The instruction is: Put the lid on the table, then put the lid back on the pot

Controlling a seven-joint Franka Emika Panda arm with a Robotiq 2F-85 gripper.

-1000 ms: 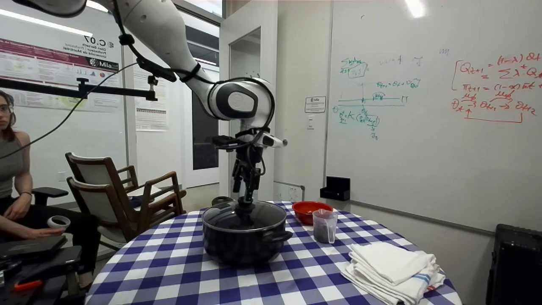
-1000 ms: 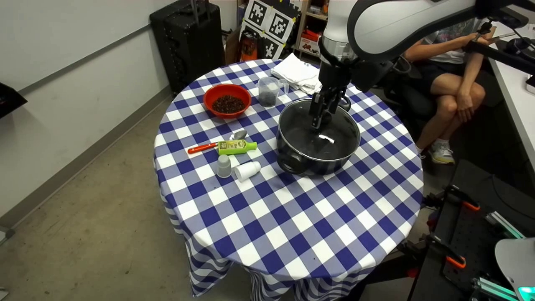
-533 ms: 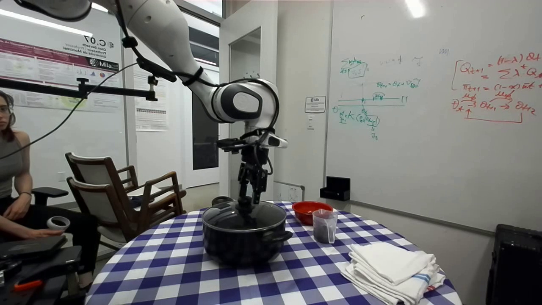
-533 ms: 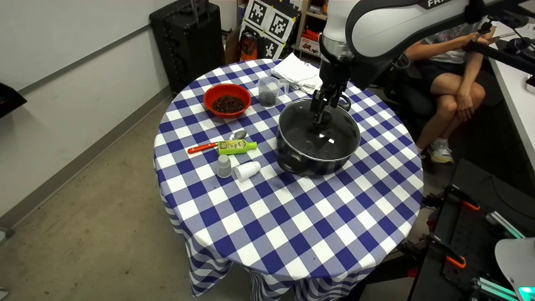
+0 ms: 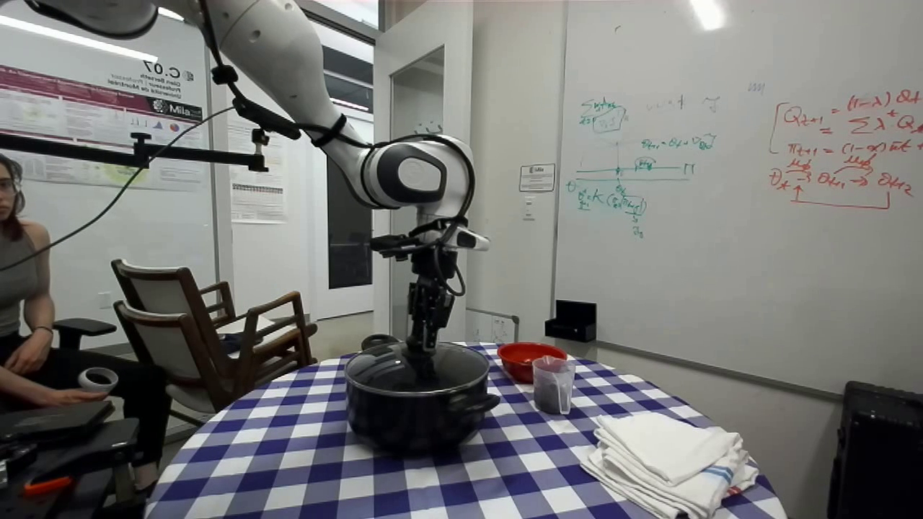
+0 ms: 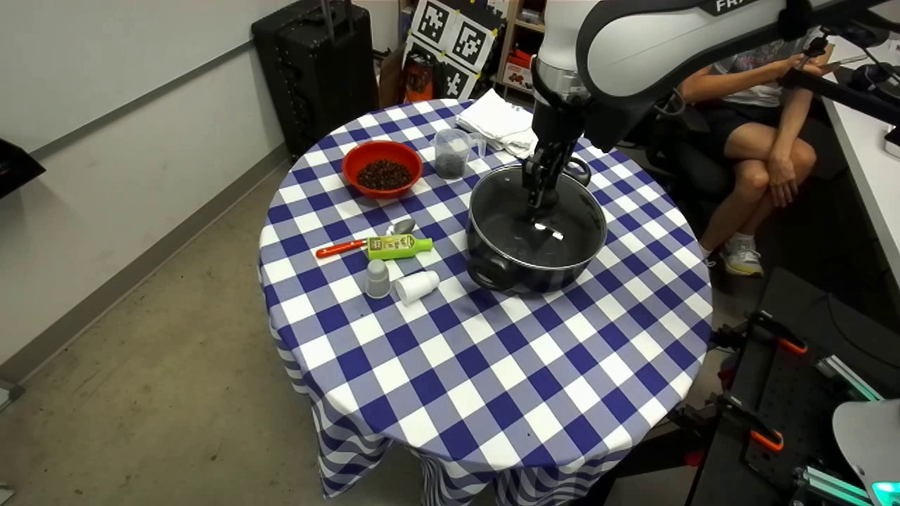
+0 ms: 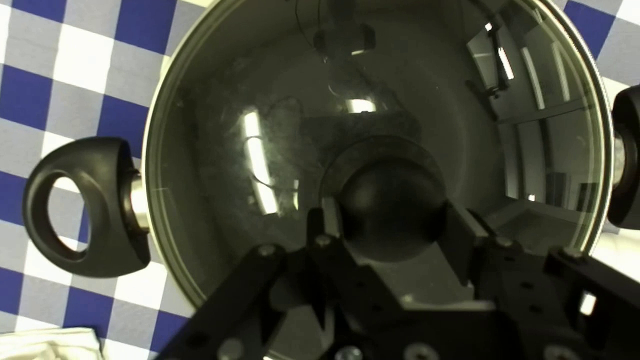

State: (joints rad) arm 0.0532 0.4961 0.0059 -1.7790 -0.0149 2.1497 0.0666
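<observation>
Clearly, the wrist view is showing the gripper clasping the glass lid by its round knob, a grip that is blending into one dark shape in both exterior views. The lid is resting on the black pot, and one side handle is running past the wrist view's edge.

Checkered tabletop: pot, red bowl, clear jug, white cloths, green bottle, red-handled utensil, two small containers.
</observation>
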